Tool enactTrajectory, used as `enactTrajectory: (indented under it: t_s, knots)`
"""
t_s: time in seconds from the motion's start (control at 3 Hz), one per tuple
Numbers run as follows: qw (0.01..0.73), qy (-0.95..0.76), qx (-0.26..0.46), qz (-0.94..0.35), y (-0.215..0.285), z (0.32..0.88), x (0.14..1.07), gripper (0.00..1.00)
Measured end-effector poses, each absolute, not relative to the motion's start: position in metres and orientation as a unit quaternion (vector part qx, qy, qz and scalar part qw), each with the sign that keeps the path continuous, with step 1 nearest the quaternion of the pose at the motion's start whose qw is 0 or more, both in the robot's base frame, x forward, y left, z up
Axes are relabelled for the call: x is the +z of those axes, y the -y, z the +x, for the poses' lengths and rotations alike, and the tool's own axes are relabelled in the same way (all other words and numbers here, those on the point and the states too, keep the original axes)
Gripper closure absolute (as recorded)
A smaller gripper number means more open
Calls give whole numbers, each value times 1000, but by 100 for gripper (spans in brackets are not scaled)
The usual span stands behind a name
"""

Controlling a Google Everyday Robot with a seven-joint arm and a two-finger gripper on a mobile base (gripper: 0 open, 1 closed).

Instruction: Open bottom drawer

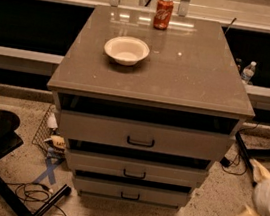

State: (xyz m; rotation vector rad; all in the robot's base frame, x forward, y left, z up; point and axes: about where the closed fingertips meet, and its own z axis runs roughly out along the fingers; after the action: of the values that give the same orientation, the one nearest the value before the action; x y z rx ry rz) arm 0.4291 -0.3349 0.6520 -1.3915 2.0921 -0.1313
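The bottom drawer is the lowest and narrowest of three grey fronts on the cabinet, with a small black bar handle at its centre. Its front sits set back under the middle drawer and the top drawer. My gripper is at the lower right of the camera view, to the right of the cabinet and apart from it, at about the height of the lower drawers. Its two tan fingers are spread apart and hold nothing.
On the cabinet top stand a white bowl and a red soda can. Cables and a black stand lie on the floor at the left. A water bottle and more cables are at the right.
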Motion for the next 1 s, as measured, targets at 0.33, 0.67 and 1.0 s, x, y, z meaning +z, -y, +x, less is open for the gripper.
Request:
enactTrajectory:
  t_s: [0.33,0.67,1.0]
  knots:
    - [298,-764,-55,-570,354,405,601,0]
    - [291,-732,-37,-615,351,400,537,0]
    - [289,-732,-36,-615,348,400,534,0]
